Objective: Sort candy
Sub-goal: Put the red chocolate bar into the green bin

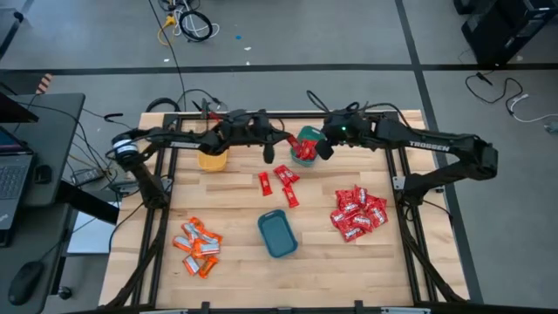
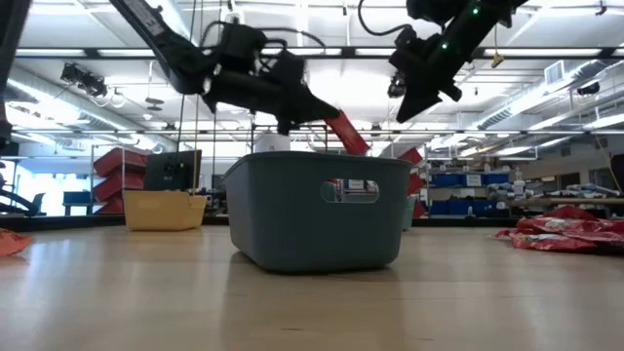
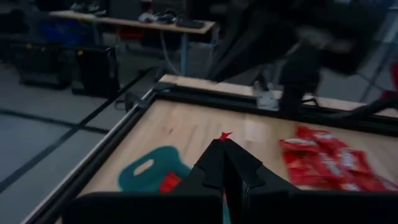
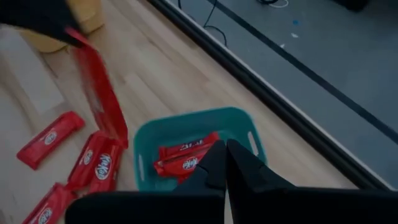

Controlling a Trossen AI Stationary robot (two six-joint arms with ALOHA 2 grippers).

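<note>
A red candy bar (image 4: 99,93) hangs pinched in my left gripper (image 1: 281,148) beside the far teal bin (image 4: 193,127); my right gripper (image 1: 324,150), closed and empty, hovers over that bin.

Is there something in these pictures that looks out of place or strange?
Nothing looks spilled or damaged. One red bar hangs in the air from the left gripper, beside the teal bin at the back that already holds red bars.

Low view: the grey-looking bin (image 2: 317,210) up front blocks most of the surface behind it, and the orange candy (image 2: 12,241) is cut off at the left edge. Left wrist view: the other arm (image 3: 298,68) is smeared by blur; the red packets (image 3: 329,163) run off the picture's edge. Right wrist view: the dangling red bar (image 4: 99,93) is motion-blurred, its wrapper print unreadable.
</note>
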